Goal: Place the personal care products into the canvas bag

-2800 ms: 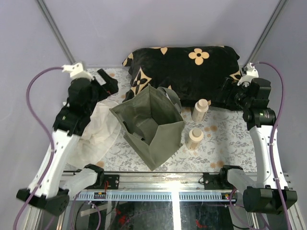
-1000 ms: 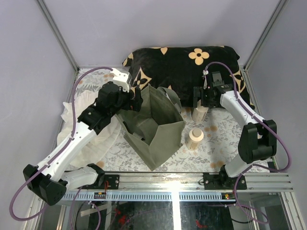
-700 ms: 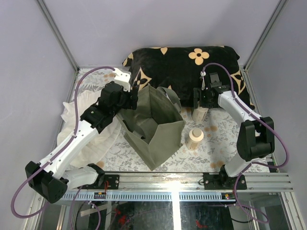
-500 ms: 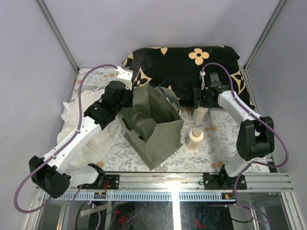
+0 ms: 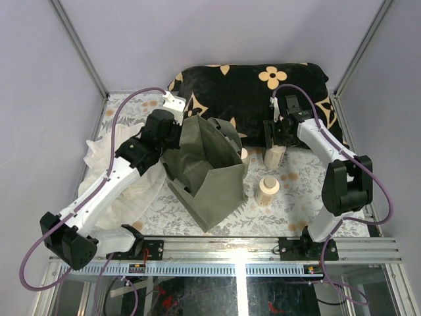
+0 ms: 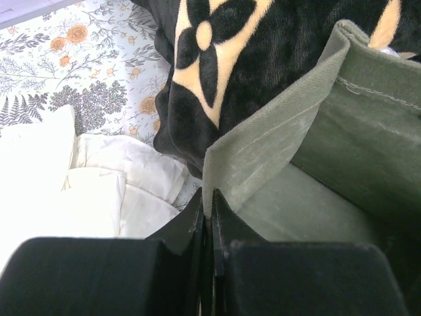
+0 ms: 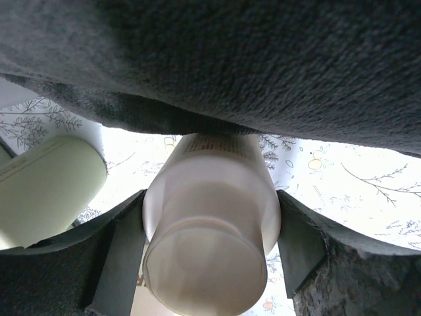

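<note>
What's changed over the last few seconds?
The left gripper reached in and pinched the rim of the canvas bag, tugging it slightly left. The right gripper swung over and closed around the far bottle beside the cushion. The near bottle and cushion stayed put.

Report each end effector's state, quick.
Left end effector: closed on the canvas bag rim.
Right end effector: closed on a standing bottle.

left arm (image 5: 105, 184) stretched to canvas bag's (image 5: 210, 181) left side | left pincer (image 6: 209, 205) pinched tight on bag's far-left rim | right arm (image 5: 329, 148) bent, right of bag | right pincer (image 7: 210, 224) squeezing a bottle (image 7: 205, 178)
</note>
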{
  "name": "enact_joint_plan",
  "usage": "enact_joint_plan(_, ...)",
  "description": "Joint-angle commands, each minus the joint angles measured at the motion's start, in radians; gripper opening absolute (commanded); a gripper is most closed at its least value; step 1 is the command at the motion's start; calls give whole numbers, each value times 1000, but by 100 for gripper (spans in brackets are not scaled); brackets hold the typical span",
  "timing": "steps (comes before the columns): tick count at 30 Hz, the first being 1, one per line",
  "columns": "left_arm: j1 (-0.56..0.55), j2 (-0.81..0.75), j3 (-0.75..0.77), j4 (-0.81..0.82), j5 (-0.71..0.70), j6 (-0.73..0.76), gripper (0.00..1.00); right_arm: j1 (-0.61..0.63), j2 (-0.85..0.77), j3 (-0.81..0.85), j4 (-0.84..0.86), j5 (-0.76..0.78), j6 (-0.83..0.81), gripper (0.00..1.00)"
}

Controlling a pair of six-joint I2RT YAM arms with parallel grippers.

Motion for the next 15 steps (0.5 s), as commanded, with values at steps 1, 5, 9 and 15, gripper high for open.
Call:
enact_joint_plan(1, 4, -26, 3, -26, -16, 32, 0, 16, -51, 161, -70, -38, -45, 0)
enact_joint_plan(5, 4, -69, -39, 51, -11, 34, 0, 27, -84, 306, -125, -59, -48, 0)
enact_joint_plan(9, 6, -68, -51, 77, -29, 27, 0, 52, -94, 518, -188, -87, -63, 0)
enact_joint_plan(15, 5, -58, -102, 153, -22, -4, 0, 122, -111, 740, -186, -185, -74, 0)
